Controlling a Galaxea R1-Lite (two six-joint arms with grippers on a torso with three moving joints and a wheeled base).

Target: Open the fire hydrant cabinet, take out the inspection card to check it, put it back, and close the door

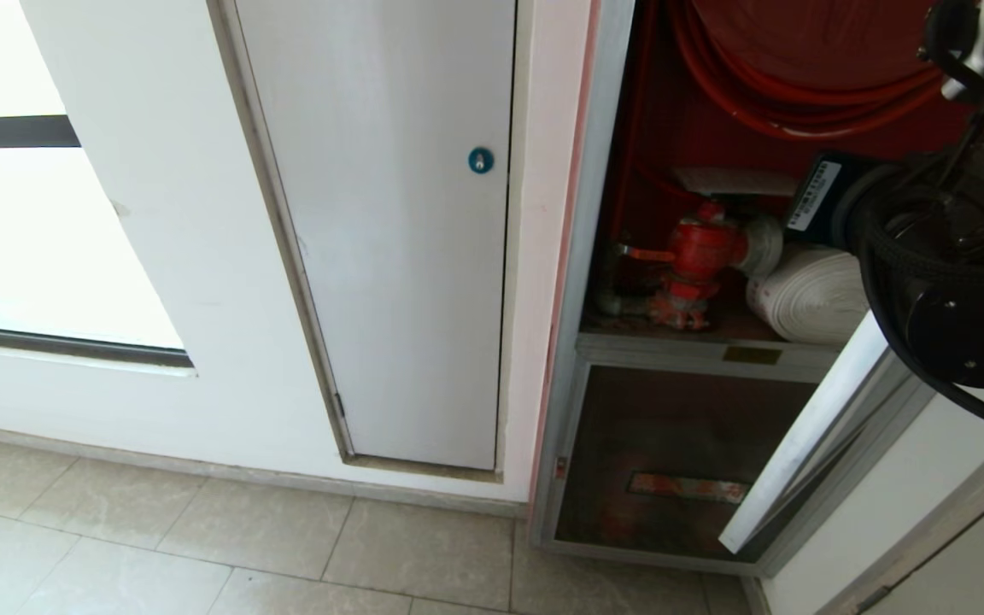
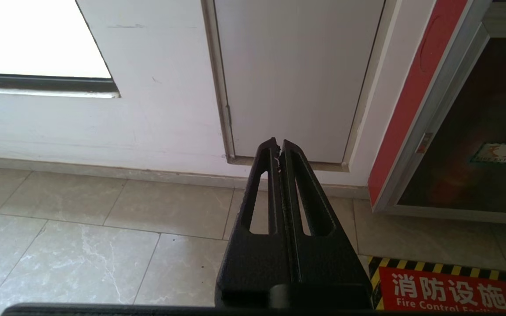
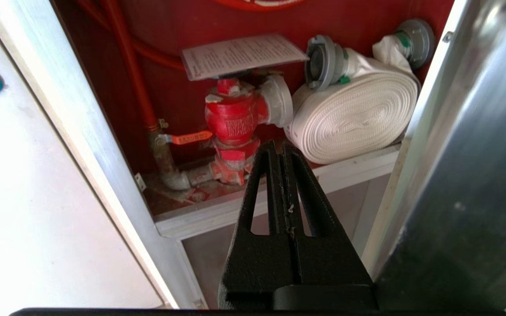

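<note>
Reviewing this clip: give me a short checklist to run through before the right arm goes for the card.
1. Door swung open, cabinet interior exposed: ok.
2. Inspection card in sight, lying on top of the red valve: ok.
3. Right gripper open for a grasp: not ok, shut and empty.
4. Right gripper at the card: not ok, short of it.
5. Left gripper out of the way, shut, pointing forward: ok.
6. White hose off the card: ok.

Brushed grey metal frame point(image 3: 103, 145) with dull sheen, woven white cloth hose point(image 3: 358, 118), thin printed paper card point(image 3: 242, 55), chipped glossy red paint on valve point(image 3: 233, 123), polished marbled floor tiles point(image 2: 81, 245)
</note>
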